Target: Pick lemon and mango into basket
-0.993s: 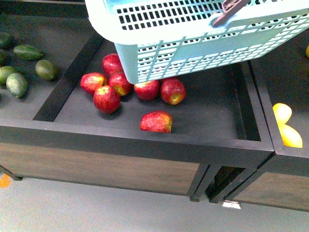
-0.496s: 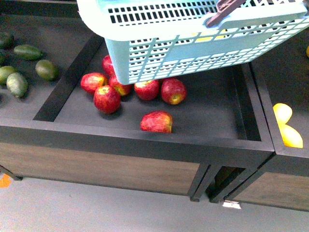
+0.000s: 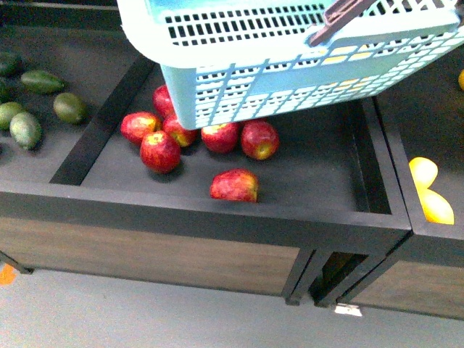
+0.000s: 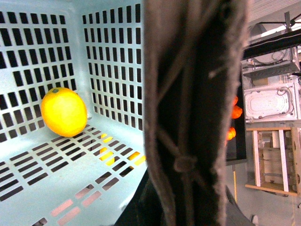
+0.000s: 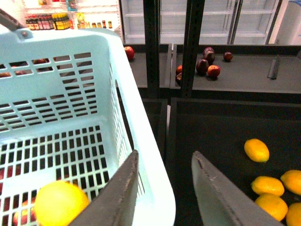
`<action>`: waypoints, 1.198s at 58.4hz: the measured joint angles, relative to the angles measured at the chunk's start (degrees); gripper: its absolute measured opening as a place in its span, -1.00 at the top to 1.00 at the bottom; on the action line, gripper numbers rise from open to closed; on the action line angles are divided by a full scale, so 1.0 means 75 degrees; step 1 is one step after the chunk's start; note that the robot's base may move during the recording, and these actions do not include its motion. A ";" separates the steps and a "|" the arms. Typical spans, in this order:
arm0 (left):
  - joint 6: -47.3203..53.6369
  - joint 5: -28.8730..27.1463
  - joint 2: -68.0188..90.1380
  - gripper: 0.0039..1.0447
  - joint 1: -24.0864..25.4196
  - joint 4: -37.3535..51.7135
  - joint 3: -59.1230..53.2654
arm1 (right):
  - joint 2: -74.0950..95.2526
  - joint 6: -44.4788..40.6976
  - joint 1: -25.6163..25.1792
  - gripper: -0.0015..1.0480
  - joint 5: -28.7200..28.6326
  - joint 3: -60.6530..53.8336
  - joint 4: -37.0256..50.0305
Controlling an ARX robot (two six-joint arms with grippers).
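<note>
The aqua basket (image 3: pixel 290 65) hangs tilted above the apple bin, and my left gripper (image 4: pixel 188 202) is shut on its brown handle (image 4: pixel 193 94), which fills much of the left wrist view. One bright yellow fruit, the lemon (image 4: pixel 63 112) by its plump shape, lies on the basket floor (image 5: pixel 59 205). My right gripper (image 5: pixel 164 152) is open and straddles the basket's rim (image 5: pixel 141 141), one finger inside and one outside. Several yellow-orange fruits (image 5: pixel 256 149) lie in the right-hand bin, also seen in the front view (image 3: pixel 423 172). I cannot tell which of them is the mango.
Several red apples (image 3: pixel 159 148) sit in the black bin under the basket, one apart (image 3: pixel 234 184). Green fruits (image 3: pixel 25 127) lie in the bin to the left. A black divider (image 3: pixel 388 167) separates the apple bin from the yellow fruit. More apples (image 5: pixel 207 66) sit on far shelves.
The basket has shifted a little to the left over the apples. Yellow now shows through its side slots where none showed in the earliest view.
</note>
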 joint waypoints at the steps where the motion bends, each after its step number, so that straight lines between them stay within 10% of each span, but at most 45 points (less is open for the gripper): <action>1: 0.0000 0.0003 0.0000 0.91 0.0000 0.0000 0.0000 | -0.0050 0.0000 0.0006 0.89 0.0009 -0.0073 0.0015; 31: 0.0003 0.0038 0.0000 0.91 0.0000 0.0000 0.0000 | -0.2393 -0.0032 0.0554 0.95 0.0516 -0.2393 -0.0064; 62: -0.0003 0.0032 0.0000 0.91 0.0000 0.0000 0.0000 | -0.2582 -0.0026 0.0557 -0.83 0.0536 -0.2506 -0.0105; 70: 0.0023 0.0108 0.0000 0.91 -0.0134 0.0000 0.0000 | -0.2588 -0.0026 0.0554 -0.83 0.0551 -0.2512 -0.0105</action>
